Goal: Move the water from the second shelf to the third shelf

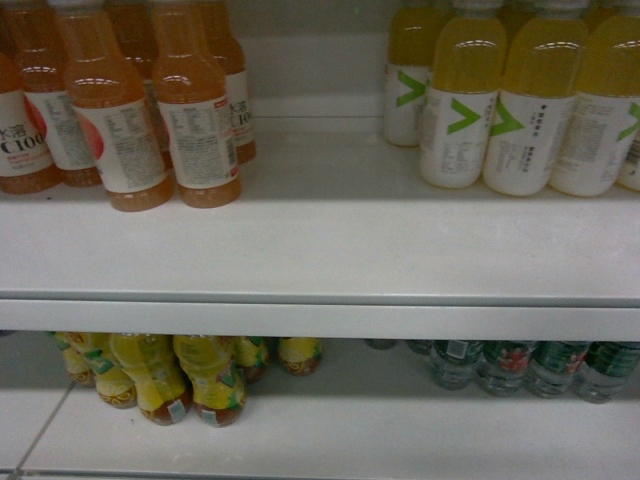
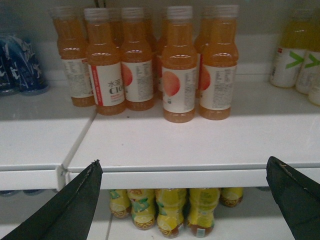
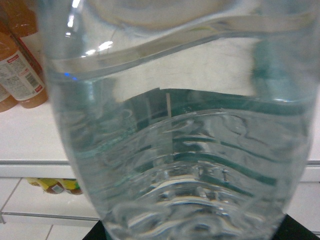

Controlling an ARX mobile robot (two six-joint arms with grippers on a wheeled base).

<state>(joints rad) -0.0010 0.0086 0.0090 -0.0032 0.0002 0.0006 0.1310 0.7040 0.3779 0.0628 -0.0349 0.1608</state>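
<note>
Right gripper [image 3: 192, 232] got water bottle [image 3: 185, 150] clamped, bottle filling whole right wrist view, held upright in front of shelf edge [image 3: 30, 167], probably so it slides in standing. Left gripper [image 2: 192, 200] wide apart, empty, just parked facing orange bottles [image 2: 178, 75]. More water bottles [image 1: 520, 365] on lower shelf. Neither arm visible in head view.
</note>
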